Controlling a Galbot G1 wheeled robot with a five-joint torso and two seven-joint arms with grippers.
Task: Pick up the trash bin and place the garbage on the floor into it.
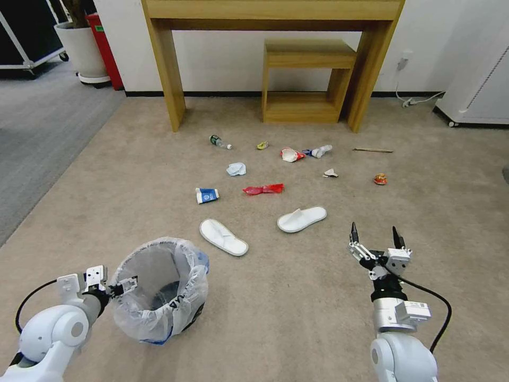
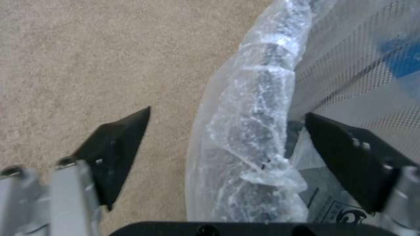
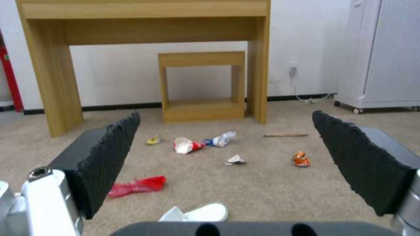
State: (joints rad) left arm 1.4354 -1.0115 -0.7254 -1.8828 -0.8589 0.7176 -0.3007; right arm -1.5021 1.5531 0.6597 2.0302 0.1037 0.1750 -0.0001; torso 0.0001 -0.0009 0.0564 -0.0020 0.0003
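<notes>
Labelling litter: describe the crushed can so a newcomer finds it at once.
Start at the tall wooden table by the wall and go to its right leg. On the carpet in front lies a thin stick; the can sits just nearer the robot, the only orange piece, rightmost of the litter.

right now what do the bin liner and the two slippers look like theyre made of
Bin liner: thin translucent plastic film, glossy and crinkled over the rim, blue print showing. Two slippers: white, matte, flat, probably thin disposable fabric; the weave can't be made out.

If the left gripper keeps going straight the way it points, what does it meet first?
Most likely the bagged rim of the trash bin: the left gripper is open, one finger outside, one inside, the rim between them.
</notes>
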